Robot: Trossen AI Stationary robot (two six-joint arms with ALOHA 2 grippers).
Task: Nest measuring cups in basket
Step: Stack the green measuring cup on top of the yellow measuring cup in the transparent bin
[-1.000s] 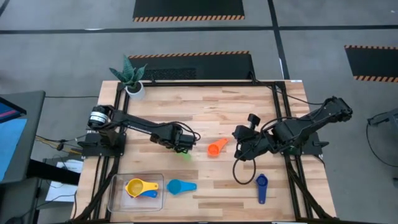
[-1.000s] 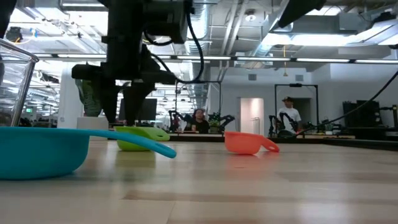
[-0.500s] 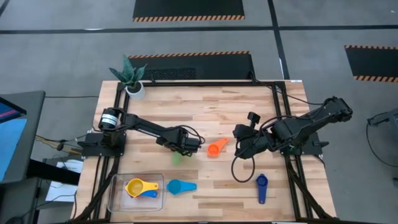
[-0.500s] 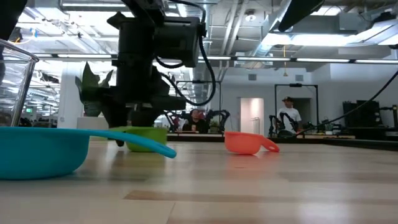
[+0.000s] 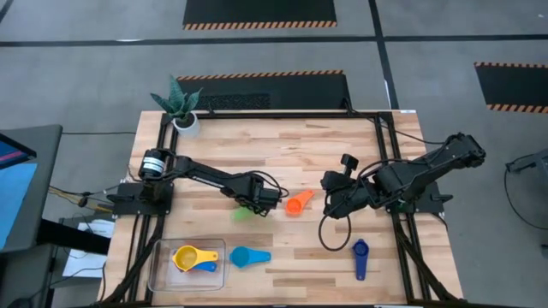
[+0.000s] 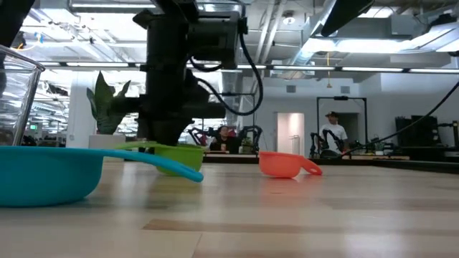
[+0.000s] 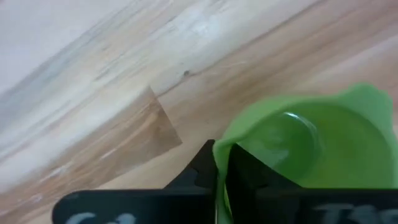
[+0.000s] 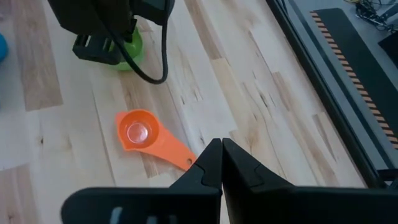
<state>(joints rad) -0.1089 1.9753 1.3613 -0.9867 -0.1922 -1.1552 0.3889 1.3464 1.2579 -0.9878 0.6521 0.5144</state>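
The green cup (image 5: 243, 210) is sitting near the table's (image 5: 325, 145) middle, with the left gripper (image 5: 253, 202) clamping its rim, as the left wrist view shows. Just beside it the orange cup (image 5: 298, 203) is lying free. The right gripper (image 5: 335, 205) is hovering near the orange cup's far side with its fingers pressed together. The basket (image 5: 159, 264) is resting at the table's front left corner, holding the yellow cup (image 5: 188, 256) over a blue one; the light blue cup (image 5: 244, 256) is lying just outside its wall. The dark blue cup (image 5: 360, 253) is lying toward the front right.
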